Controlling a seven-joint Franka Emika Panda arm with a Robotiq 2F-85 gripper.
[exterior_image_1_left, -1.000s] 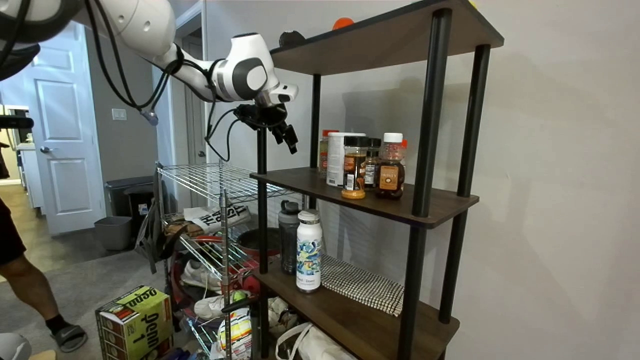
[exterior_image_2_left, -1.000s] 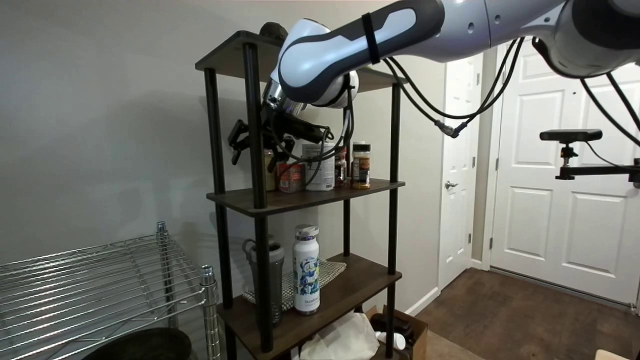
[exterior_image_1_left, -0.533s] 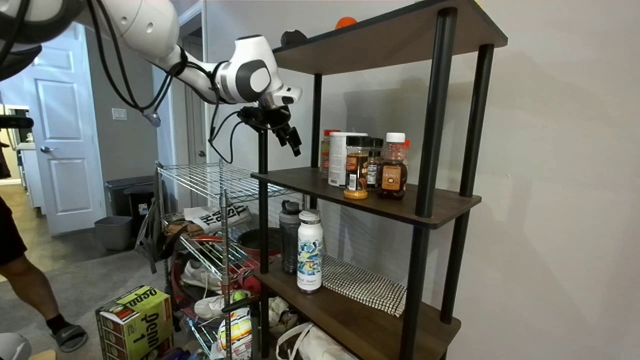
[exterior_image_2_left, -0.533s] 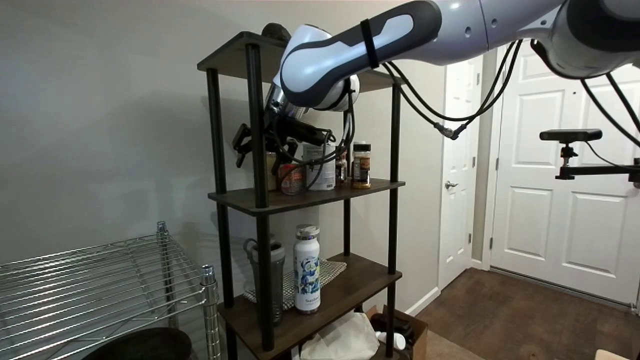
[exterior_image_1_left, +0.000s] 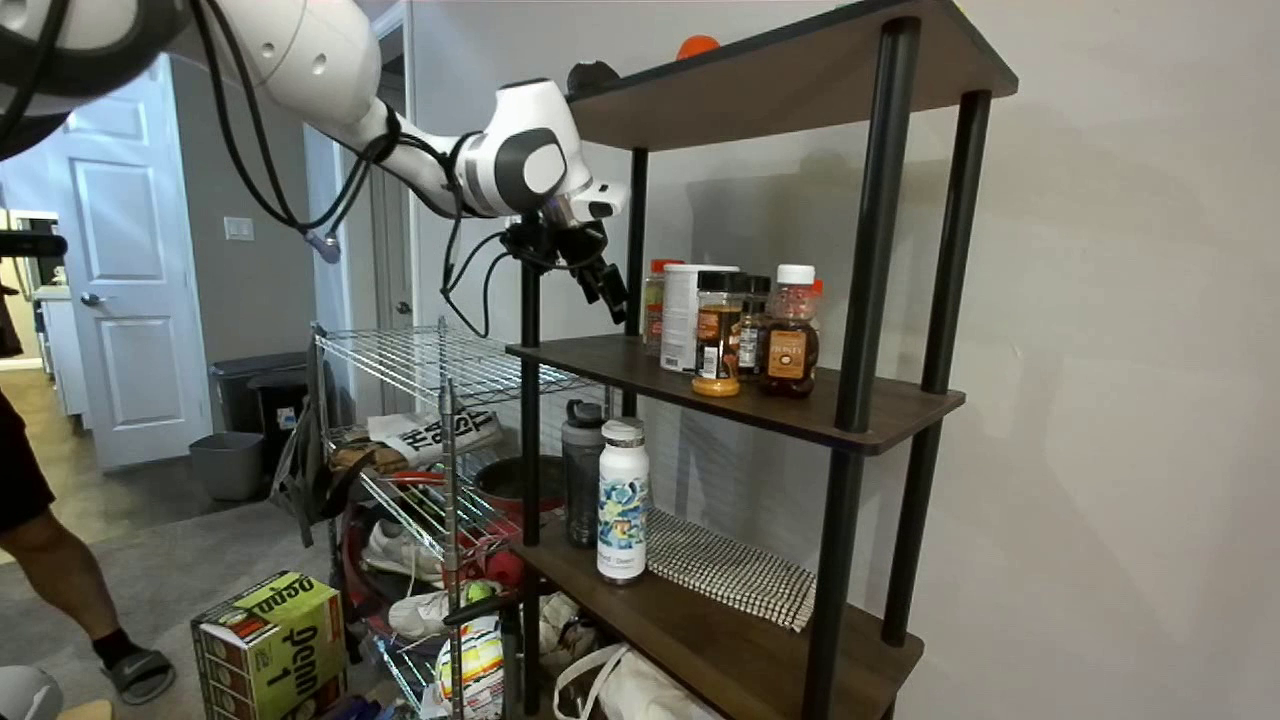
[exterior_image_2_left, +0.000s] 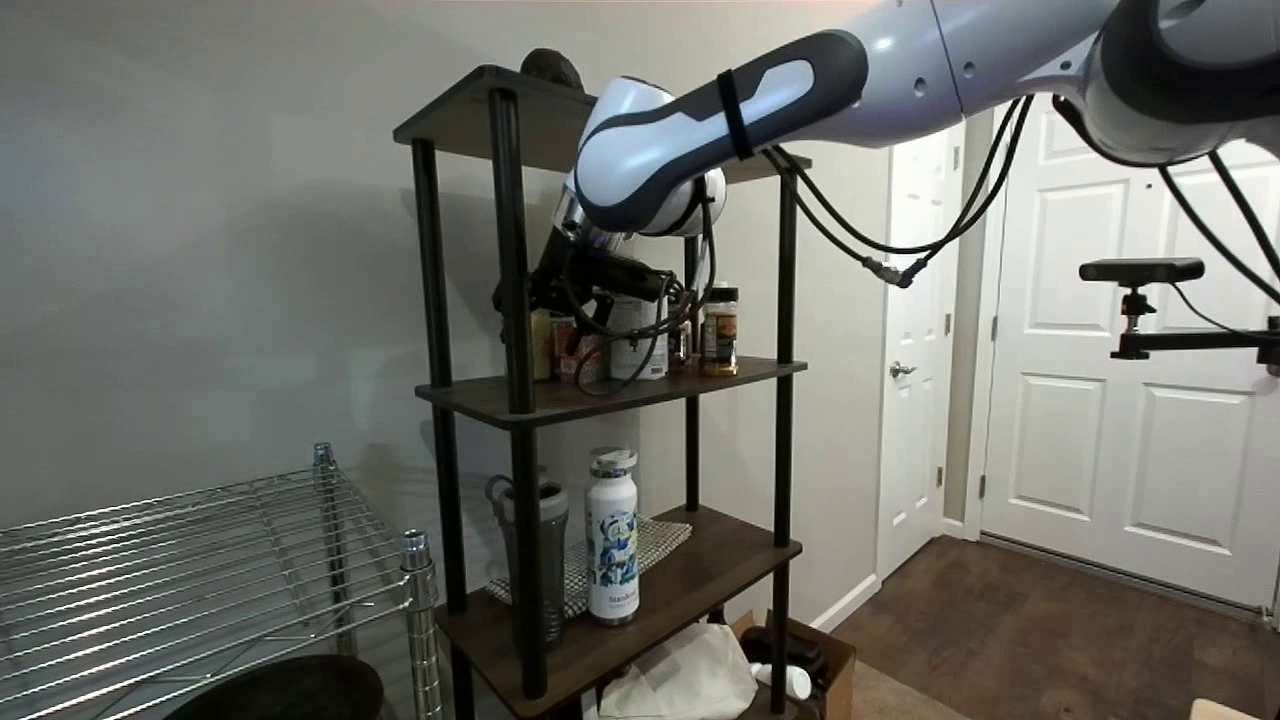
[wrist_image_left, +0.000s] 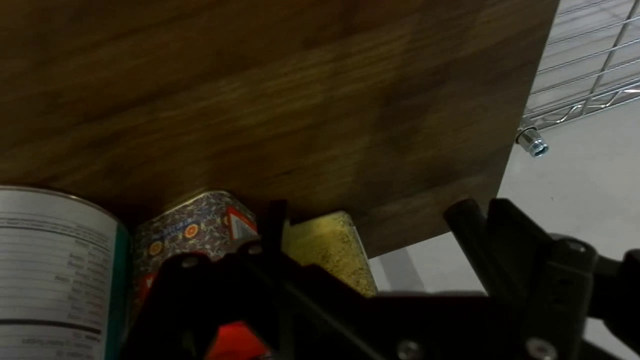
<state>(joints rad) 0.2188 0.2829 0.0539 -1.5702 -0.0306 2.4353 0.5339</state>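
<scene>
My black gripper (exterior_image_1_left: 612, 300) points down over the back end of the middle shelf (exterior_image_1_left: 590, 355), open and holding nothing. In the wrist view its finger (wrist_image_left: 275, 225) stands close beside a container with yellow, speckled contents (wrist_image_left: 330, 245). The opposite finger (wrist_image_left: 515, 225) is well apart, beside a black shelf post (wrist_image_left: 465, 220). On the other side of the near finger is a patterned tin (wrist_image_left: 195, 227) with red parts, then a white canister (wrist_image_left: 55, 270). In an exterior view a post (exterior_image_2_left: 512, 250) hides part of the gripper; the yellow container (exterior_image_2_left: 542, 345) appears just below it.
Also on the middle shelf are an orange-based spice jar (exterior_image_1_left: 715, 335) and a honey bottle (exterior_image_1_left: 788, 345). The lower shelf bears a white bottle (exterior_image_1_left: 622, 500) and a grey tumbler (exterior_image_1_left: 582, 470). The top shelf (exterior_image_1_left: 800, 85) overhangs. A wire rack (exterior_image_2_left: 200, 560) stands alongside.
The arm has moved right and slightly down in both exterior views, bringing the open gripper nearer the jars. The shelf unit has shifted slightly right in an exterior view.
</scene>
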